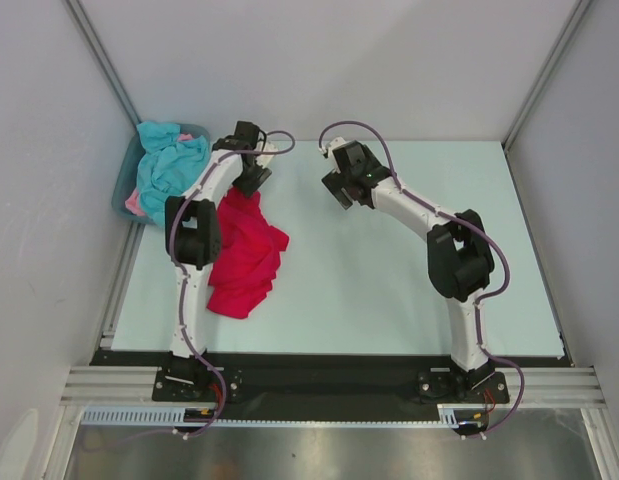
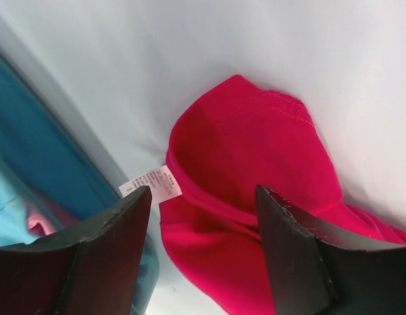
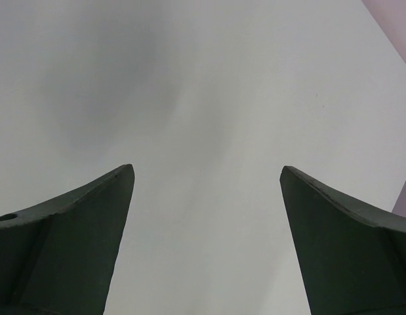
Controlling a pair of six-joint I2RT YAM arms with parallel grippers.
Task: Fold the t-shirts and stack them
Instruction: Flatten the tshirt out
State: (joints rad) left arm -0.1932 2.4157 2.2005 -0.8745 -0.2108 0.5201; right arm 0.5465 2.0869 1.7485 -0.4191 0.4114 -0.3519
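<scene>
The crimson red t-shirt (image 1: 247, 255) lies crumpled on the bench (image 1: 389, 280), left of centre, just beside the grey-blue tub (image 1: 119, 195). The tub holds a turquoise t-shirt (image 1: 171, 160) and a bit of pink cloth (image 1: 136, 203). The left end effector (image 1: 251, 183) hangs over the red shirt's far end, its jaws apart. In the left wrist view, the collar and white label (image 2: 150, 182) show between the fingers, not pinched. The right end effector (image 1: 339, 185) stands wide open over bare bench, well apart from any cloth.
</scene>
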